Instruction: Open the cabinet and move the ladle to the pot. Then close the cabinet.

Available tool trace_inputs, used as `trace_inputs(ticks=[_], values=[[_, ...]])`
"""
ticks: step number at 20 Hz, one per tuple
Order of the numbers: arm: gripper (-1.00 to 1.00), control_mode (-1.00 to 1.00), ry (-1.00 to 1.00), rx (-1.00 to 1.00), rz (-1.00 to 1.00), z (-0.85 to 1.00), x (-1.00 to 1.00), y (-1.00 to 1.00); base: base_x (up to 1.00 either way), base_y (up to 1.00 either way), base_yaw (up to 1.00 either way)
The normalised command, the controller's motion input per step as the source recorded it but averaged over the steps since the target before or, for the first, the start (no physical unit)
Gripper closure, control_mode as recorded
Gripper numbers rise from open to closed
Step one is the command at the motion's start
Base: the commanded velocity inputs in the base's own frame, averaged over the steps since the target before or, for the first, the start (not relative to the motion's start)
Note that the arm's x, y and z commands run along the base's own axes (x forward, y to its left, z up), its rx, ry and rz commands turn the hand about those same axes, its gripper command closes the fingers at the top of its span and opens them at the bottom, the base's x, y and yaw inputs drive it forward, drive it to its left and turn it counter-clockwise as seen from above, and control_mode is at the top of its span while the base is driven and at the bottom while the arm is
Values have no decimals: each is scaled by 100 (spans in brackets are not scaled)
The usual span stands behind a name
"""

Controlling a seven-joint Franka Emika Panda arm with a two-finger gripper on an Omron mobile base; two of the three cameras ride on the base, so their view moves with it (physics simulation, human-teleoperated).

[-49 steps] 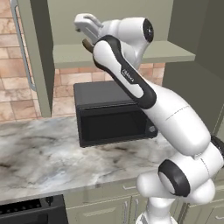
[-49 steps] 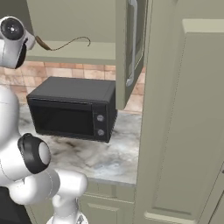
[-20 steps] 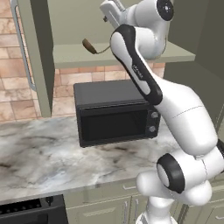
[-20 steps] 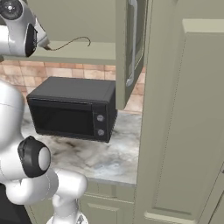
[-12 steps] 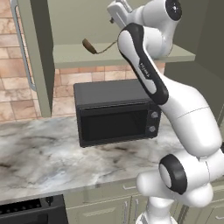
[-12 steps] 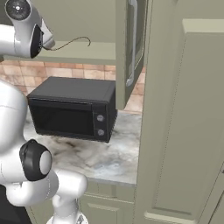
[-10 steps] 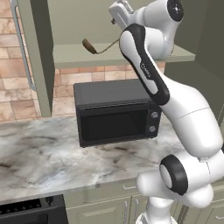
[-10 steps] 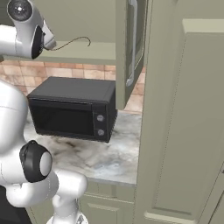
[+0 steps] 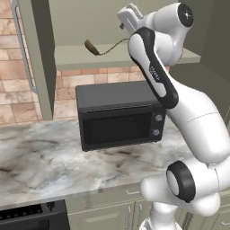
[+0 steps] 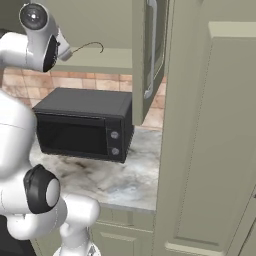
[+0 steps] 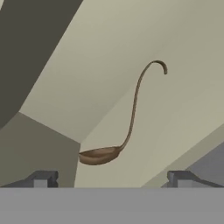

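Currently logged, item by item.

Change: over the last moments the arm has been lifting and drawing its hand back from the shelf mouth, the wrist now sitting high above the ladle [image 9: 104,47]. Meaning for the task: the doors are standing open, so the first step reads as done; the pick-up is not yet made, and the hand appears to be lining up an approach.

Gripper [image 11: 112,177]: jaws standing wide apart, holding nothing; in the hand view its two dark tips are framing the ladle's bowl end, still apart from it.

Ladle: lying on the cabinet [image 9: 40,63] shelf, bowl toward the left of the left base view, hooked handle end trailing right. Brown, wood-like, matte; thin curved stem, small oval bowl. In the right base view only its hooked handle end is showing [image 10: 92,46].

Cabinet: sage-green, smooth painted faces, recessed-panel doors swung open, long silver bar handle [image 9: 22,49].

Microwave [image 9: 119,114]: black, boxy, two small knobs, sitting under the shelf.

Counter [image 9: 40,166]: grey-veined marble look, glossy.

Backsplash [image 9: 11,96]: reddish-tan brick pattern.
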Motion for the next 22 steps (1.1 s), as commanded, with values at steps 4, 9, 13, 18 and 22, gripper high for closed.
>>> trace_inputs(ticks=[4,9,13,18,22], values=[[-100,-100,0,0,0,-22,22,-11,0,0,0],[-100,-100,0,0,0,-10,37,-4,0,0,0],[-100,-100,0,0,0,-3,40,-2,0,0,0],[-100,-100,0,0,0,0,41,-1,0,0,0],[-100,-100,0,0,0,0,37,-3,0,0,0]])
